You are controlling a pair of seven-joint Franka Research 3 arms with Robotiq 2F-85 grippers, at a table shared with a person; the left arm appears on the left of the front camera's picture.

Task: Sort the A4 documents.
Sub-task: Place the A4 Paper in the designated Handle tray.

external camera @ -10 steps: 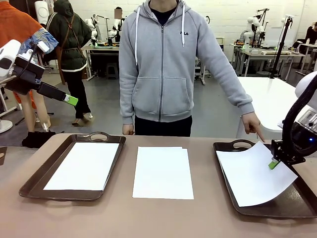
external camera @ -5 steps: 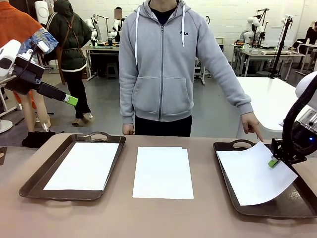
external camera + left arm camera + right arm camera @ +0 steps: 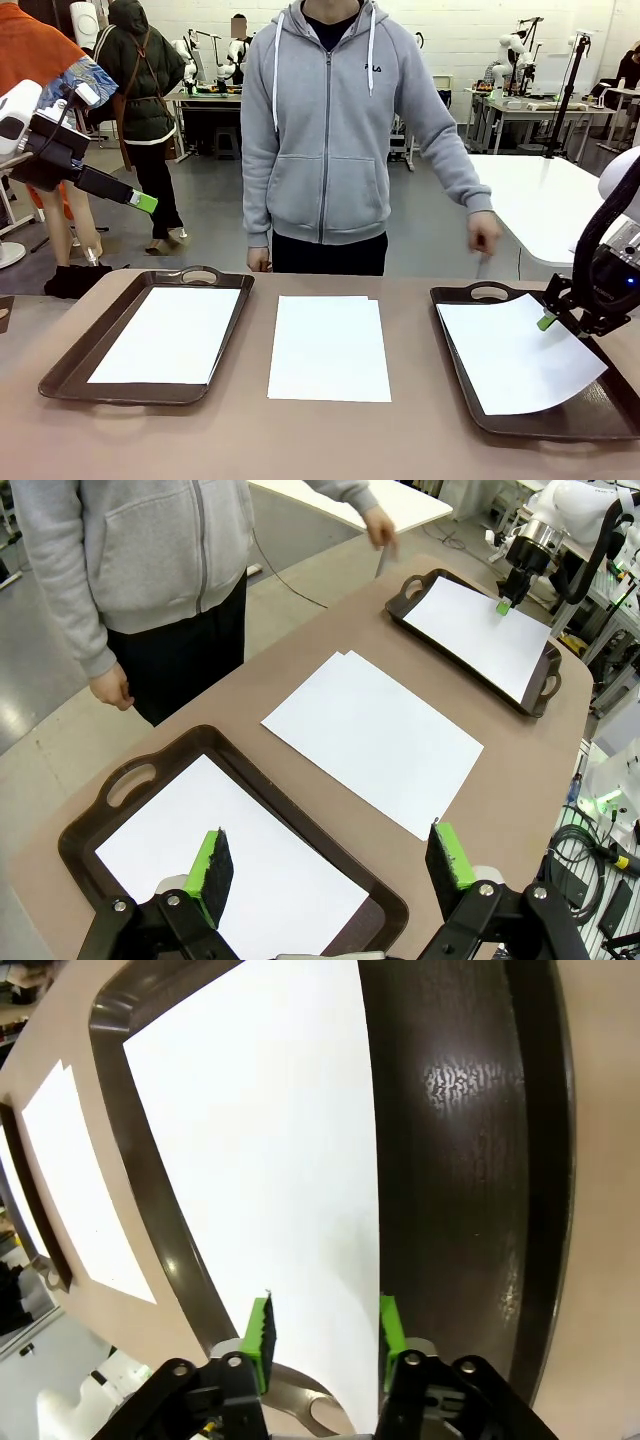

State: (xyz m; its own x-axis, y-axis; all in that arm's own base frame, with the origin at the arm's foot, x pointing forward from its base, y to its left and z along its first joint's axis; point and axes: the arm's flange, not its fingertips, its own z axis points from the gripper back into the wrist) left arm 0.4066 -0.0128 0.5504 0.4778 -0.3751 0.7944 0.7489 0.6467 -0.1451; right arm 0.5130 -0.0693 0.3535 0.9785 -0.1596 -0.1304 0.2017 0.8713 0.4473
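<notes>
Three lots of white A4 documents show. One sheet [image 3: 165, 333] lies in the left brown tray [image 3: 70, 360]. A small stack [image 3: 328, 347] rests on the bare table between the trays. A third sheet [image 3: 515, 355] lies in the right tray [image 3: 452, 350], its near right corner over the rim. My right gripper [image 3: 548, 320] stands open just above that sheet's [image 3: 260, 1140] far right edge, with its fingertips [image 3: 260, 1332] straddling the edge. My left gripper [image 3: 140, 200] hangs open high at the left, over the left tray's sheet [image 3: 300, 880].
A person in a grey hoodie stands at the far side, one hand [image 3: 484, 235] raised above the right tray's far handle. A white table [image 3: 545, 200] stands behind on the right. Bare tabletop runs along the front edge.
My right gripper has opened and let go of the sheet, which has settled flatter into the right tray. The person's hand has lifted off the tray's far corner. The left arm has stayed still.
</notes>
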